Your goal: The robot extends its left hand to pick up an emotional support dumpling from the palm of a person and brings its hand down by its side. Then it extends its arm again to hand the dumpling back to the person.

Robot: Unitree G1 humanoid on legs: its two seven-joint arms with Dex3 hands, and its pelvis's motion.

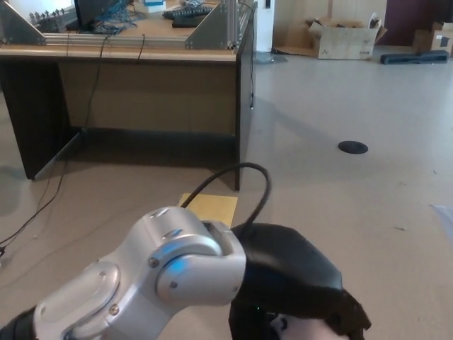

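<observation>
Left hand (297,301): low in frame, whether our fingers are clamped we cannot tell | dumpling (301,327): pale patch beneath the hand, apparently in our hold | handling: we judge it soft, light; cup the body gently | surroundings: desk (127,78), floor (354,106).

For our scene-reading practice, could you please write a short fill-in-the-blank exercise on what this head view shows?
1. The left arm has a silver shell lit by a small ____ light.
2. A black ____ loops above the left hand.
3. The round black floor disc lies to the picture's ____ of the desk.
4. The cardboard box stands on the ____.

Missing words: blue; cable; right; floor.
</observation>
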